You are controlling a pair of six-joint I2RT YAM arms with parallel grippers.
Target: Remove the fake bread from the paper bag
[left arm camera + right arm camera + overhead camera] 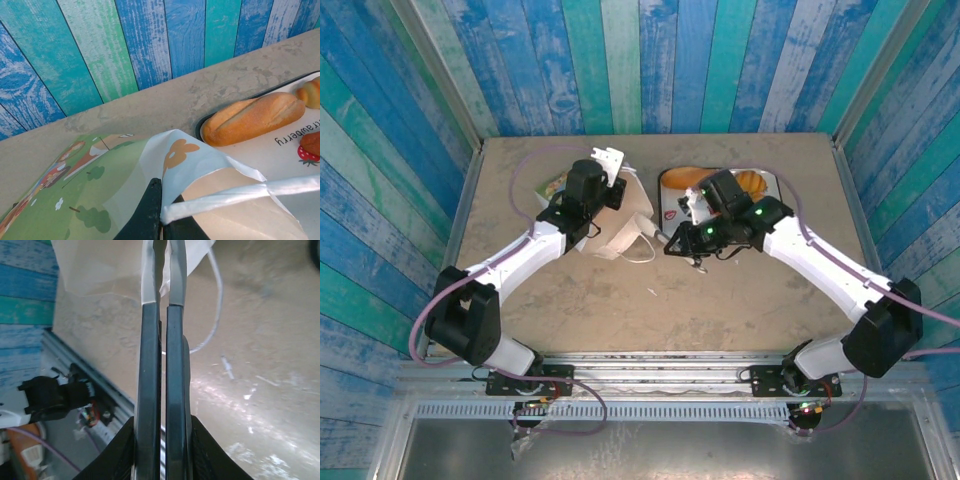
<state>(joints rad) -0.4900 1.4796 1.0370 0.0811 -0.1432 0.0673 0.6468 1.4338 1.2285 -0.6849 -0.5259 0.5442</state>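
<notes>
**Handling note.** The step in hand looks like reaching into the bag with the tongs.
- Keep the rim lifted so the mouth stays open.
- Spread the tong blades before they enter.
- Run them in along the bag's length, clear of the loop handle, which could snag.

**Left end effector** (161, 212): closed, pinching the upper rim of the white paper bag (200, 165) with the orange flower logo. The white loop handle (240, 192) crosses at the pinch.

**Right end effector** (162, 440): closed round dark-handled metal tongs (150, 365). The blades are together and the tips are at the bag's edge.

**Paper bag.** It lies slumped on the tan desk (165, 107), handle end toward the tray. What shows of its beige inside holds no pastry, and the deeper part is hidden.

**White strawberry-printed tray** (260, 155) with a dark rim, just beside the bag. It holds:
- one long golden-brown glossy fake loaf (252, 117);
- one small golden roll (311, 92);
- one reddish-brown piece (312, 142), cut off by the frame.
</notes>
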